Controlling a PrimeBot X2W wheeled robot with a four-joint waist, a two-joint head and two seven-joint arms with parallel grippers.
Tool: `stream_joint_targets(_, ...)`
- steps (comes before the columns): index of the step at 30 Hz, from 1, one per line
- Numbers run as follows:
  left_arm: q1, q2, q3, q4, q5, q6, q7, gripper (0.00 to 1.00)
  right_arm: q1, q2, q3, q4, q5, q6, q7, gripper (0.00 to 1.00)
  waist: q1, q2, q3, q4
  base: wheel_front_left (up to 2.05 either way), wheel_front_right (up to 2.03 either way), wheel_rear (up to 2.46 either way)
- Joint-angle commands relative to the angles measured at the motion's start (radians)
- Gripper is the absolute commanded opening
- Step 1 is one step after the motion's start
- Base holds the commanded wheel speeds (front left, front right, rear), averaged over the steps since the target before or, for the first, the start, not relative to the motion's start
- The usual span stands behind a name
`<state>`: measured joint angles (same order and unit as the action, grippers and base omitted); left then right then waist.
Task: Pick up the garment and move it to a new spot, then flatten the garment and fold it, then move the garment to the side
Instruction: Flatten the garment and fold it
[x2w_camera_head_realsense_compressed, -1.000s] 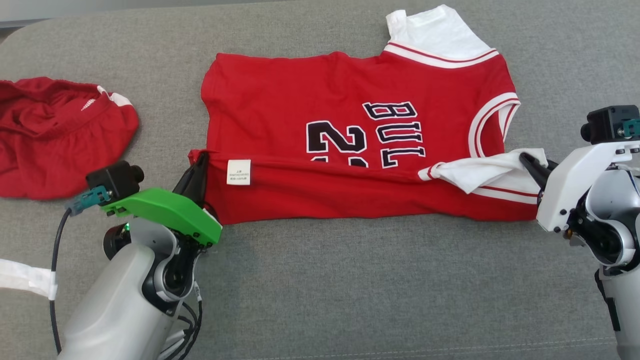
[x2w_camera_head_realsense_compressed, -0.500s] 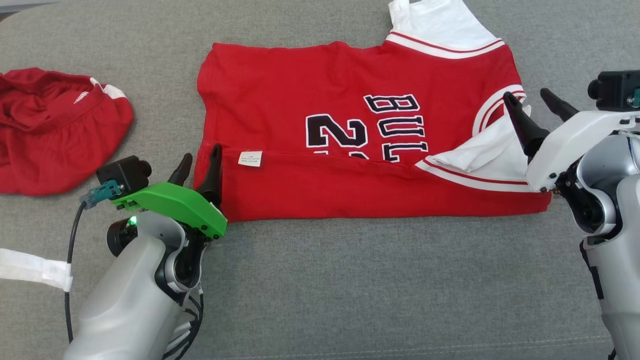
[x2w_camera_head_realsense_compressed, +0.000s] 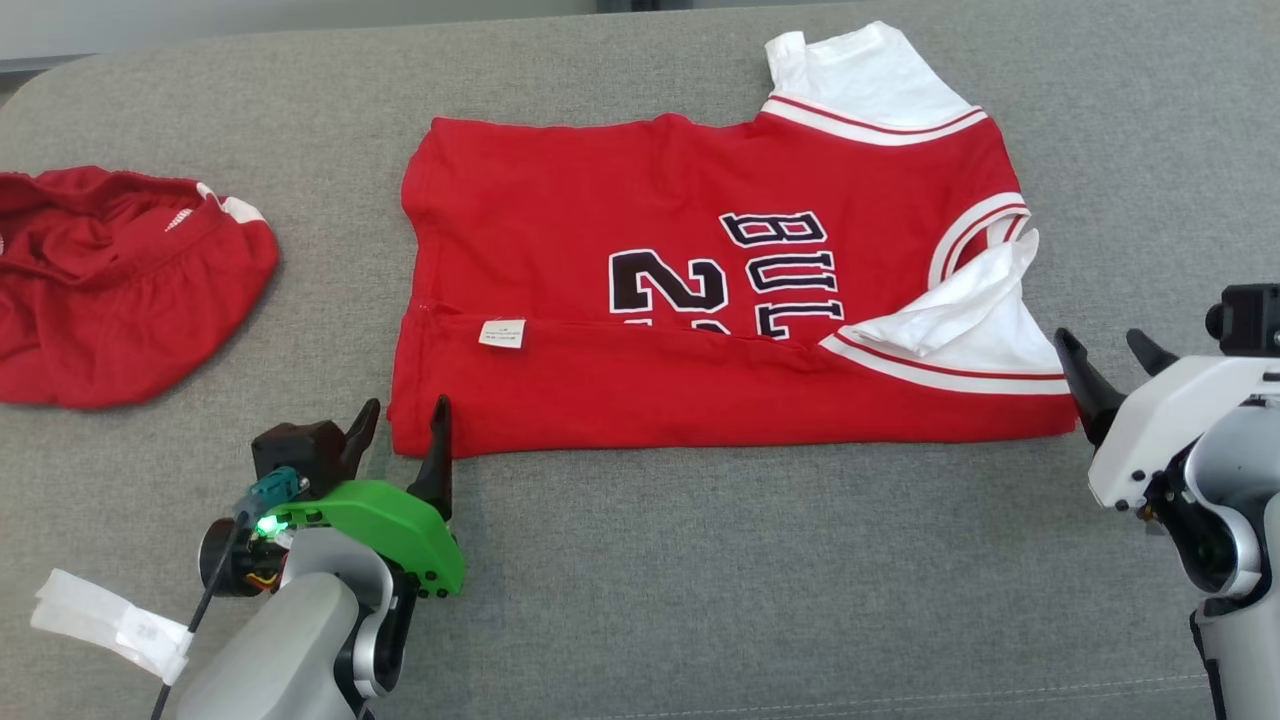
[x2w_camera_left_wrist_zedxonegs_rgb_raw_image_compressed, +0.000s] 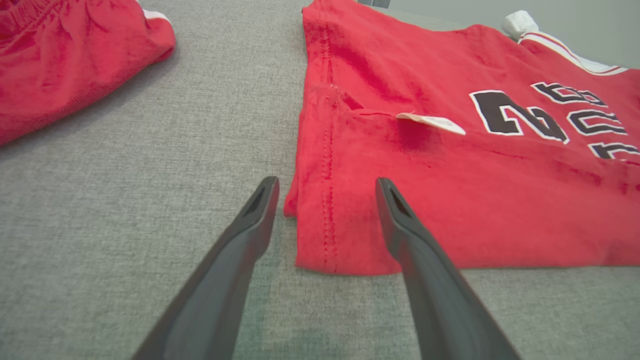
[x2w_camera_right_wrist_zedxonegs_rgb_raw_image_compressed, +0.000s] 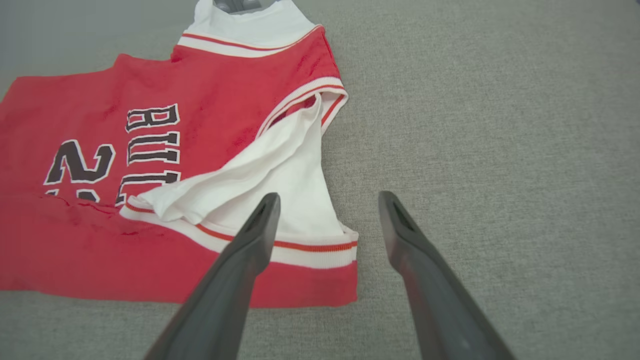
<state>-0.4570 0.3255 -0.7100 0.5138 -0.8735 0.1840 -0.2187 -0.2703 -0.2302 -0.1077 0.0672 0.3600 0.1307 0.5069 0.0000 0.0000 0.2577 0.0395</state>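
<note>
The garment (x2w_camera_head_realsense_compressed: 640, 240) is a red basketball jersey with black lettering and white sleeves, lying flat on the grey cushion with its near long edge folded over onto itself. A white label (x2w_camera_head_realsense_compressed: 502, 333) shows on the fold. My left gripper (x2w_camera_head_realsense_compressed: 400, 422) is open just off the jersey's near left corner (x2w_camera_left_wrist_zedxonegs_rgb_raw_image_compressed: 320, 250), holding nothing. My right gripper (x2w_camera_head_realsense_compressed: 1105, 358) is open beside the near right corner (x2w_camera_right_wrist_zedxonegs_rgb_raw_image_compressed: 345, 285), close to the white sleeve (x2w_camera_right_wrist_zedxonegs_rgb_raw_image_compressed: 280, 170), also empty.
A second crumpled red garment (x2w_camera_head_realsense_compressed: 110, 280) lies at the far left of the grey cushion (x2w_camera_head_realsense_compressed: 700, 600). A white tag (x2w_camera_head_realsense_compressed: 100, 620) hangs from the left arm's cable. The cushion's front seam runs along the bottom edge.
Both grippers opened and let go of the jersey's folded edge, then drew back toward me. The fold now rests flat on the jersey. The camera also shifted slightly.
</note>
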Motion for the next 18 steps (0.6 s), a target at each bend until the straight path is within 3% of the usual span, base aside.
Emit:
stream_joint_targets(1,0.008,0.01,-0.007,-0.003,0.015,0.016,-0.007,1.0,0.021,0.011,-0.013,-0.014,-0.023,0.0,0.013,1.0,0.0,0.0,0.0,-0.004,0.0,0.0,0.0)
stream_joint_targets(11,-0.051,-0.004,-0.04,0.052,0.058,0.06,0.023,1.0,-0.009,0.085,-0.032,0.072,-0.107,0.0,0.083,1.0,0.0,0.0,0.032,-0.024,0.0,0.0,0.0)
stream_joint_targets(18,-0.067,-0.027,-0.058,0.107,0.05,0.046,0.052,1.0,-0.055,0.108,-0.044,0.184,-0.127,0.0,0.102,1.0,0.0,0.0,0.053,-0.023,0.0,0.0,0.0)
